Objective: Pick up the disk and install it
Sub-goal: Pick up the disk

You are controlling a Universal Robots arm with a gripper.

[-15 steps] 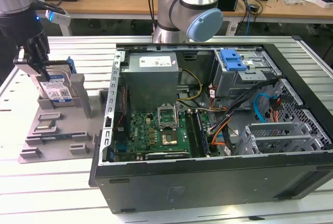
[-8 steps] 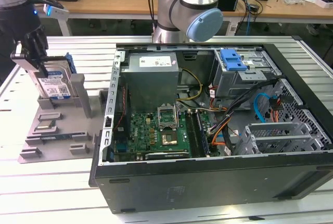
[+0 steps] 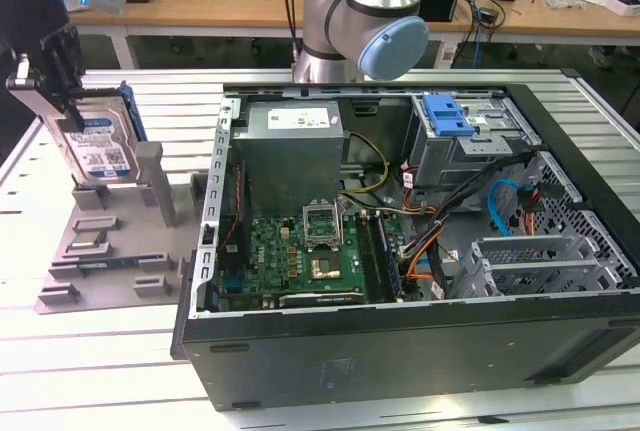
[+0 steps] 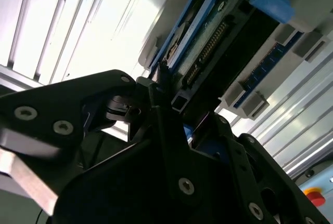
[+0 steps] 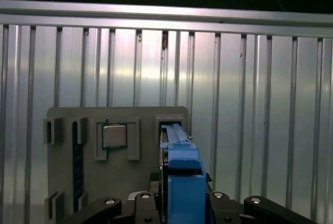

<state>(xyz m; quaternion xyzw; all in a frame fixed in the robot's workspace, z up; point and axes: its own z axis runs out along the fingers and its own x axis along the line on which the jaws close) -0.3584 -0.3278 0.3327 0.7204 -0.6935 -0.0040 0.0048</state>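
Pincer [image 3: 68, 111] clamps upright disk [image 3: 100, 146] (grey tray [image 3: 110, 261] beneath).

Hidden parts, exterior view
The gripper [image 3: 62, 91] is covering the disk's [image 3: 100, 151] top edge, probably clamping it; the picture's edge is cropping its body.

The computer case [image 3: 400, 351] lies on its side on the desk [image 3: 100, 371], toward the exterior view's right; the fixture plate [image 3: 110, 261] lies flat on the desk just beside it, on the exterior view's left; the disk [image 3: 98, 146] stands upright on edge at the plate's far end, the hand [image 3: 66, 101] closed on its upper part; the arm [image 3: 365, 21] rises behind the case; inside the case, the power-supply box [image 3: 290, 141] sits at the rear, the motherboard [image 3: 300, 256] before it, the drive cage [image 3: 465, 146] to the exterior view's right.
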